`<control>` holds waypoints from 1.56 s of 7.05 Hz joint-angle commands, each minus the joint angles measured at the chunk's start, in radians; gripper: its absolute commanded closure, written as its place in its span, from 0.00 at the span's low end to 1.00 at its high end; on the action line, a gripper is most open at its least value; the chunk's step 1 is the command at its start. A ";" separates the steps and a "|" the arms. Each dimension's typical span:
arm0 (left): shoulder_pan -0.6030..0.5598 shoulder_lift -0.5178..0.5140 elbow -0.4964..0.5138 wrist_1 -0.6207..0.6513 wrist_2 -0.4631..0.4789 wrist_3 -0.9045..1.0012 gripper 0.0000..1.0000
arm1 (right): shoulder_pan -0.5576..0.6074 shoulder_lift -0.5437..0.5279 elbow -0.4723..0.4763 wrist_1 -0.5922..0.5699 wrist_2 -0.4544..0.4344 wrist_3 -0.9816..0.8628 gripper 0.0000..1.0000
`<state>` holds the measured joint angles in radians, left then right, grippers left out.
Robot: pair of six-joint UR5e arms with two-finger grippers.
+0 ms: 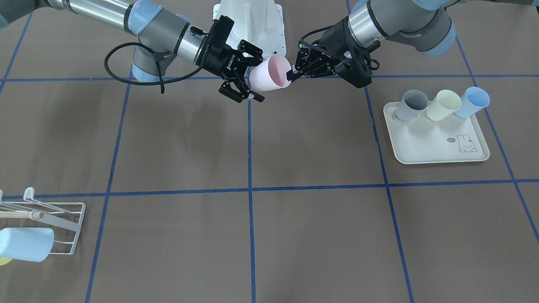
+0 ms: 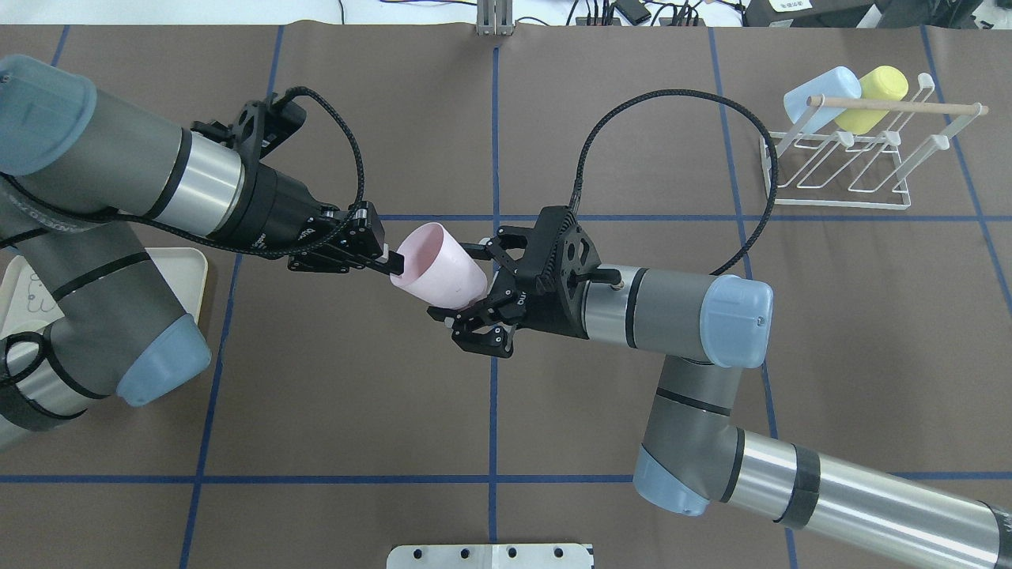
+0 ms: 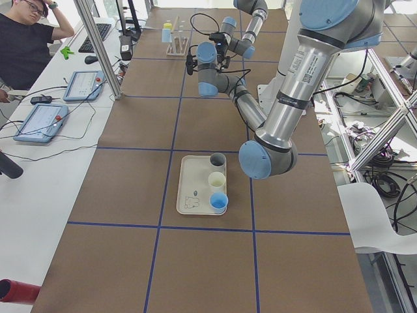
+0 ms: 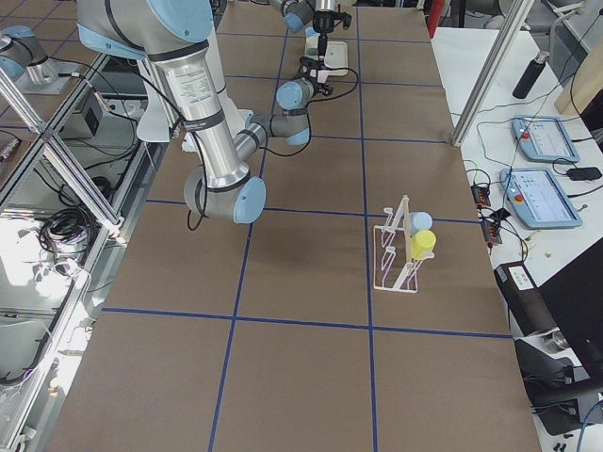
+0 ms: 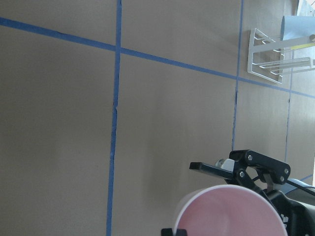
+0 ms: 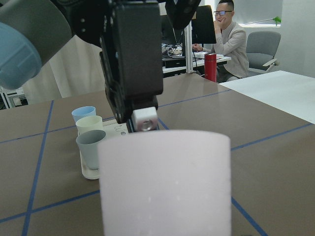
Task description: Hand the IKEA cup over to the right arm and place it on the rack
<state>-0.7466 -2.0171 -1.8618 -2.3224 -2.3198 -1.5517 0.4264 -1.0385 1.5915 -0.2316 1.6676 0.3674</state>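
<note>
We're mid-handover: left gripper fingers pinch the pink cup by its rim, right gripper fingers spread wide around it; the rack, far right, awaits.

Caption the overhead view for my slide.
Mid-air handover: left gripper pinches the rim of the pink cup while the open right gripper straddles its base.
</note>
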 commanded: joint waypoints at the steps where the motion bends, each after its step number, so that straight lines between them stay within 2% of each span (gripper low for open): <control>1: 0.001 0.000 0.000 0.000 0.002 -0.001 1.00 | -0.001 -0.002 0.001 0.000 0.000 -0.005 0.38; 2: 0.001 0.000 -0.001 0.000 0.000 0.001 1.00 | -0.003 -0.002 0.001 0.000 0.000 -0.005 0.57; 3: 0.001 0.000 -0.001 0.000 0.000 0.001 1.00 | -0.003 -0.002 0.001 0.000 0.000 -0.004 0.64; 4: 0.001 0.001 0.001 -0.002 0.000 0.004 1.00 | -0.003 -0.002 0.001 0.000 0.000 -0.004 0.63; 5: 0.001 0.000 0.000 -0.002 0.000 0.008 0.45 | -0.003 -0.002 0.001 0.000 0.001 -0.005 0.63; 6: 0.000 0.000 -0.005 -0.005 0.002 0.007 0.00 | -0.003 -0.002 0.001 0.000 0.000 -0.005 0.63; 8: -0.017 0.005 -0.004 0.005 0.013 0.010 0.00 | -0.001 -0.008 0.001 -0.002 0.001 -0.010 0.64; 10: -0.068 0.032 0.004 0.026 0.014 0.034 0.00 | 0.020 -0.021 -0.013 -0.026 0.006 -0.028 0.69; 11: -0.086 0.040 0.000 0.120 0.016 0.133 0.00 | 0.035 -0.046 -0.010 -0.073 0.009 -0.078 0.72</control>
<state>-0.8083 -1.9905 -1.8607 -2.2795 -2.3059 -1.5011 0.4444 -1.0629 1.5831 -0.2622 1.6728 0.3323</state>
